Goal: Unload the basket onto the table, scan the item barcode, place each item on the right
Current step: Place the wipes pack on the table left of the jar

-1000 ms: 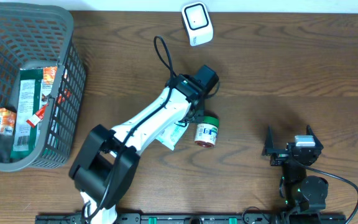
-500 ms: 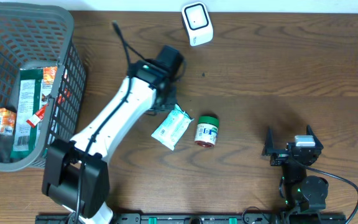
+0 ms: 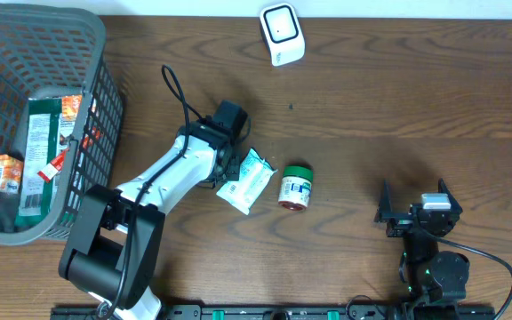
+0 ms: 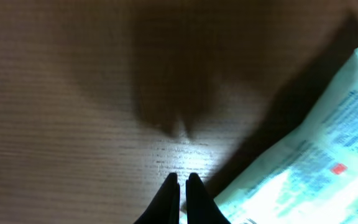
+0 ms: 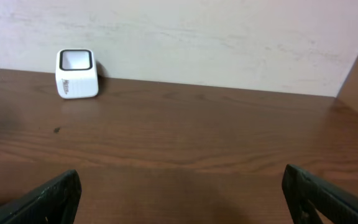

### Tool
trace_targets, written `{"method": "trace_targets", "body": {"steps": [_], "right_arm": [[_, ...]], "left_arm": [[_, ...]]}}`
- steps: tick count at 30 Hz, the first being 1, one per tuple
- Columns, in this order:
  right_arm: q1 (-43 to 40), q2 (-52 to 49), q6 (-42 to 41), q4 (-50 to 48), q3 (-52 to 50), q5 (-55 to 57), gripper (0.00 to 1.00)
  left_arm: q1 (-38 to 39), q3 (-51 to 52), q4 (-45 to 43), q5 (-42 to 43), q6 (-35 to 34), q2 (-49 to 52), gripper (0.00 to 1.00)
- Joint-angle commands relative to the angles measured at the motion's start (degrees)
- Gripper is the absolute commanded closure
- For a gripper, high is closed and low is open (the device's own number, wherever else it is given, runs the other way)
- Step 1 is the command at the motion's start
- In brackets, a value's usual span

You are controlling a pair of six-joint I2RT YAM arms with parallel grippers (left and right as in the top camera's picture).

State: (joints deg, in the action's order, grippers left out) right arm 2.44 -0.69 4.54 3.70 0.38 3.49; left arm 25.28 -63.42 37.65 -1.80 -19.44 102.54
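At your far left, the grey basket (image 3: 103, 98) holds a green packet (image 3: 38, 147), a small orange packet (image 3: 4, 172) and a red-and-white sachet (image 3: 58, 162). Next, note the left jaws clenched on nothing, tips over bare bench (image 3: 398, 89), just beside the white-and-green pouch (image 3: 249, 178). The green-lidded jar (image 3: 297, 187) lies near the pouch, on its right. The white scanner (image 3: 282, 33) stands at the far edge. At right, the right jaws stand released and empty.

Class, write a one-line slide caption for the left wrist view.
Shut left gripper over the wooden table, beside a pale printed packet.
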Motion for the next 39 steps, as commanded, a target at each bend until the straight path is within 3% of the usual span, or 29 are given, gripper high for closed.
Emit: {"method": "trace_targets", "body": {"steps": [1, 7, 15, 32, 39], "right_arm": [[-0.2, 0.3, -0.9, 0.2, -0.1, 0.5, 0.01], [-0.2, 0.3, -0.9, 0.2, -0.1, 0.5, 0.01], [-0.2, 0.3, -0.9, 0.2, -0.1, 0.5, 0.01], [-0.2, 0.3, -0.9, 0.2, -0.1, 0.5, 0.01], [-0.2, 0.3, -0.9, 0.2, -0.1, 0.5, 0.01]], "left_arm": [[0.2, 1.7, -0.4, 0.3, -1.0, 0.3, 0.92], [0.2, 2.3, -0.8, 7.9, -1.2, 0.3, 0.92], [0.2, 2.3, -0.9, 11.1, -1.2, 0.3, 0.92], [0.8, 5.1, -5.3, 8.7, -1.2, 0.4, 0.91], [2.5, 6.5, -6.6, 8.9, -7.1, 0.4, 0.87]]}}
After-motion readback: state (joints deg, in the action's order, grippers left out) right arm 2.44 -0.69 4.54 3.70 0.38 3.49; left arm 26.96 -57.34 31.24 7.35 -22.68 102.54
